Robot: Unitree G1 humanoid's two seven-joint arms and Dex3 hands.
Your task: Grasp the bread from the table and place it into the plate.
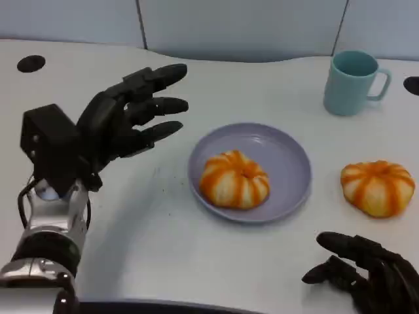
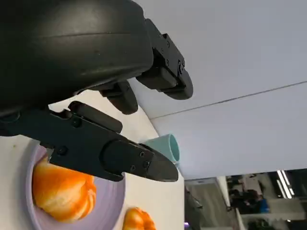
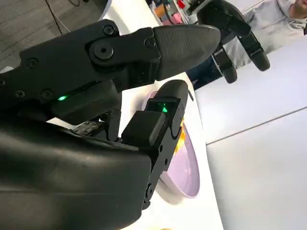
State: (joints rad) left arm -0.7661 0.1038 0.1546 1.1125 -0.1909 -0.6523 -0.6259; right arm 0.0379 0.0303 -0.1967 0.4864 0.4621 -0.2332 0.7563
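Bread (image 1: 378, 188) is seen on the table (image 1: 150, 229), just right of the plate (image 1: 288, 157), with a second bun (image 1: 234, 179) already lying in the plate. Right hand (image 1: 366, 275) is placed nearest, low at the table's near edge, the loose bread lying just ahead of it; its fingers are loosely curled and nothing is held. Left hand (image 1: 124, 121) is raised left of the plate, fingers spread wide, empty. Bread is round, so no long axis is offered. A teal mug (image 1: 353, 82) is stood behind. No writing can be read.
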